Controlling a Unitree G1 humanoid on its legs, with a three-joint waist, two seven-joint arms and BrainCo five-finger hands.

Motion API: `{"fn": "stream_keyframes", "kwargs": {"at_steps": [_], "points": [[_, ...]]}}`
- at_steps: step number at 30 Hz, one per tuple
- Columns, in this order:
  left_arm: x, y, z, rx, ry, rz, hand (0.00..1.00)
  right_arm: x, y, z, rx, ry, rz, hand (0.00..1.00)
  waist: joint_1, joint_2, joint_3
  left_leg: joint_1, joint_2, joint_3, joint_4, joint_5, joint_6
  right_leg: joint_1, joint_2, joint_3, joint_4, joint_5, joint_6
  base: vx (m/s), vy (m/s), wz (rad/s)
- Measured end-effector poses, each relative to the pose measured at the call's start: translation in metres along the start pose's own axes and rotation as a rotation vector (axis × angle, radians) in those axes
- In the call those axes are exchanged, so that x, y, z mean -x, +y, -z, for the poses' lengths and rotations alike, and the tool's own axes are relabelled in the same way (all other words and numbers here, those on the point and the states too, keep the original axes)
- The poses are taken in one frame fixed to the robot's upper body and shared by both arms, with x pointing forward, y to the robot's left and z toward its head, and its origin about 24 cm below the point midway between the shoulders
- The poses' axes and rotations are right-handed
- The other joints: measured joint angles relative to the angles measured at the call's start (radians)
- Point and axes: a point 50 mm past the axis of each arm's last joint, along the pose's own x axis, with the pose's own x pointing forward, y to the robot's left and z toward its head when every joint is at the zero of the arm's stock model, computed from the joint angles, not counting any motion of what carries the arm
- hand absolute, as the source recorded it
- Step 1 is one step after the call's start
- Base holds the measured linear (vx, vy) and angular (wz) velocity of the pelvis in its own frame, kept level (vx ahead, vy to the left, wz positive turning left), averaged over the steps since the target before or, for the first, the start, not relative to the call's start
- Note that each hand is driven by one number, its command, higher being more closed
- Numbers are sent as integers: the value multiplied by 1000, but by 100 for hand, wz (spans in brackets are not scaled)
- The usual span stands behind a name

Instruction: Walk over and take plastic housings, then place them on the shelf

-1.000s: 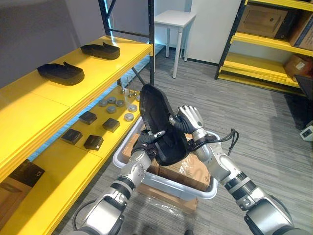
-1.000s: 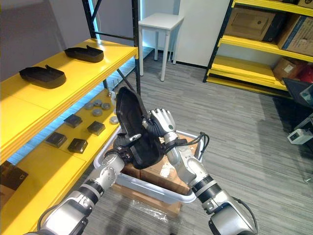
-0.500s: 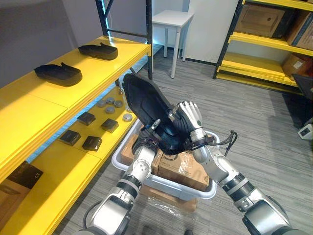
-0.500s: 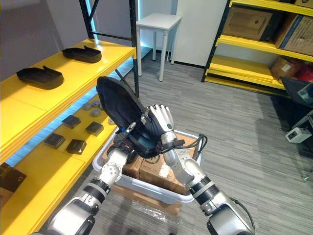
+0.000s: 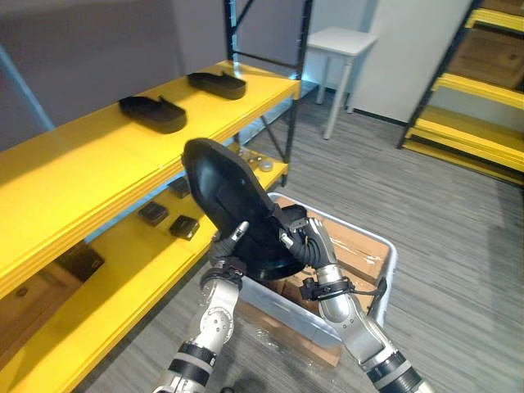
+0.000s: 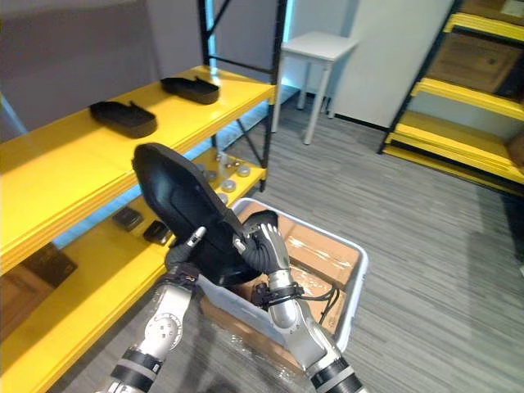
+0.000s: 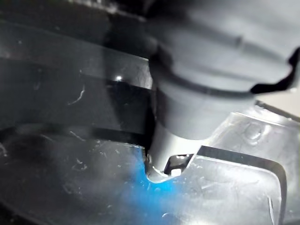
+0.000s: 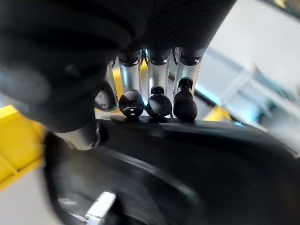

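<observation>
Your left hand [image 6: 182, 255] and right hand [image 5: 304, 241] had the plastic housing [image 5: 225, 184] between them, held tilted above the grey bin [image 5: 391, 260] with its broad end up. Close on your left ran the yellow shelf [image 5: 90, 172]. Two more black housings lay on its upper level, a nearer one [image 5: 153, 113] and a farther one [image 5: 217, 83], well apart. Small dark blocks [image 5: 184, 226] sat on the level below. The left hand was low on the held housing, its thumb pressed across the hollow inner face and the rest tucked beneath, pinching it. The right hand gripped the opposite edge, its fingertips [image 8: 158, 105] hooked over the rim in a row. Below, the bin held cardboard boxes [image 5: 354, 246]. Farther right and back stood a small white table [image 5: 348, 41], then another yellow rack [image 5: 479, 123].
</observation>
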Motion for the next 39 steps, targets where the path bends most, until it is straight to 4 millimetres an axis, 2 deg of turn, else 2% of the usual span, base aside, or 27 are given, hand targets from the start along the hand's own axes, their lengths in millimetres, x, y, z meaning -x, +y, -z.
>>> {"fn": "stream_keyframes", "kwargs": {"at_steps": [1,2,3,4,6,8,9,10,11,12,13,14,15,17,19,21,22,23,25,27,29,31,32,34,36,38,39], "points": [[1,-6,-6,-22,-46,17,100,-1,-3,6,-21,32,9,0,1,7,1,-35,35,168,42,24,47,-3,-18,-46,10,-8,9,59,31,121],[2,-8,-12,-63,-94,14,100,-2,-3,10,-31,52,2,0,11,16,5,-62,67,348,105,33,58,-4,-42,-75,32,-18,22,73,86,98],[3,-7,-16,-83,-117,8,100,-1,-2,11,-33,63,-3,0,16,17,5,-66,67,412,125,30,54,-4,-57,-81,43,-24,31,109,195,49],[9,-5,-27,-146,-186,4,100,0,2,11,-58,73,-8,0,27,17,5,-61,59,467,138,7,24,-4,-80,-83,62,-36,48,112,190,21],[19,-1,-44,-255,-286,-8,100,-1,0,7,-118,81,31,0,39,15,4,-62,17,451,143,-17,18,5,-122,-102,81,-58,77,171,202,46],[26,4,-44,-420,-317,-24,100,-2,-8,4,-160,81,84,0,36,15,4,-55,-34,423,176,-63,29,32,-201,-151,177,-99,117,260,228,92],[29,7,-40,-512,-311,-38,100,2,-13,7,-160,90,94,0,26,17,5,-38,-65,383,212,-100,40,45,-273,-169,319,-127,132,261,200,118],[32,11,-37,-586,-296,-46,100,8,-14,11,-161,110,93,0,19,22,3,-3,-90,339,233,-122,55,27,-350,-149,526,-129,103,269,217,116],[32,11,-36,-610,-294,-47,100,11,-14,13,-164,119,94,0,17,21,3,14,-104,313,242,-134,54,5,-383,-112,633,-107,63,207,188,109],[33,11,-37,-653,-302,-43,100,14,-14,15,-172,133,100,0,9,23,4,37,-116,271,251,-151,61,-45,-403,-13,779,-94,26,316,151,137],[35,9,-43,-713,-337,-29,100,13,-14,14,-195,135,114,0,-5,23,5,58,-124,194,250,-169,88,-132,-345,138,957,-178,29,264,54,144],[35,8,-45,-735,-350,-24,100,13,-14,13,-196,133,118,0,-8,24,5,65,-129,166,245,-170,90,-158,-312,174,983,-217,26,300,9,159],[36,6,-49,-768,-377,-14,100,12,-17,12,-201,123,123,0,-11,27,8,75,-140,117,234,-173,92,-193,-253,203,948,-273,19,179,-7,122],[37,4,-49,-809,-396,-7,100,10,-26,9,-211,99,151,0,-15,26,7,94,-156,46,209,-171,91,-231,-174,233,766,-299,20,241,-57,120],[37,2,-51,-833,-416,-6,100,11,-40,12,-213,97,207,0,-29,29,9,100,-154,-37,206,-172,70,-253,-85,300,491,-290,19,340,-187,134],[36,13,-66,-840,-460,-84,100,24,-82,33,-210,178,405,0,-43,26,10,98,-151,-111,224,-196,36,-251,-32,347,319,-236,2,309,-257,133],[37,25,-79,-863,-493,-161,100,40,-116,50,-177,250,563,0,-58,22,11,92,-157,-150,254,-227,13,-221,-15,375,269,-112,9,310,-304,100],[42,41,-91,-868,-519,-255,100,56,-145,63,-119,305,666,0,-57,50,17,92,-129,-159,265,-250,-8,-208,11,358,274,-86,6,306,-290,76],[49,51,-103,-889,-552,-311,100,79,-166,72,-42,361,705,0,-54,70,16,94,-76,-143,264,-262,-29,-189,53,330,263,-96,-7,283,-190,25],[49,50,-100,-892,-539,-289,100,94,-168,73,-37,387,711,0,-72,72,15,102,-39,-139,299,-279,-55,-127,88,297,235,-115,-29,279,-180,47],[49,46,-92,-876,-496,-233,100,94,-163,63,-79,340,690,0,-75,72,19,68,-34,-116,457,-296,-81,-68,104,288,211,-147,-41,228,-149,27],[49,43,-85,-836,-464,-201,100,86,-156,53,-149,284,626,0,-68,102,35,-13,4,-43,723,-277,-105,11,131,285,186,-156,-53,171,-55,-4],[49,43,-85,-833,-463,-198,100,86,-156,53,-167,276,621,0,-68,103,35,-24,13,-18,758,-262,-106,25,130,285,177,-158,-55,105,28,0],[43,36,-89,-819,-489,-173,100,88,-161,45,-191,237,633,0,-77,97,32,-42,71,109,659,-297,-62,30,103,279,159,-158,-55,61,52,13],[26,24,-96,-804,-520,-130,100,89,-165,41,-197,215,645,0,-90,92,35,-46,99,138,487,-295,-53,23,81,272,151,-156,-53,24,127,21],[9,9,-104,-795,-546,-67,100,88,-170,36,-190,187,652,0,-93,103,28,-39,112,140,326,-220,-69,5,70,283,152,-149,-26,17,226,-14],[0,-1,-111,-785,-564,-25,100,89,-170,35,-193,182,650,0,-94,93,28,-22,110,168,295,-126,-95,-4,63,308,153,-144,-7,58,263,-32]]}}
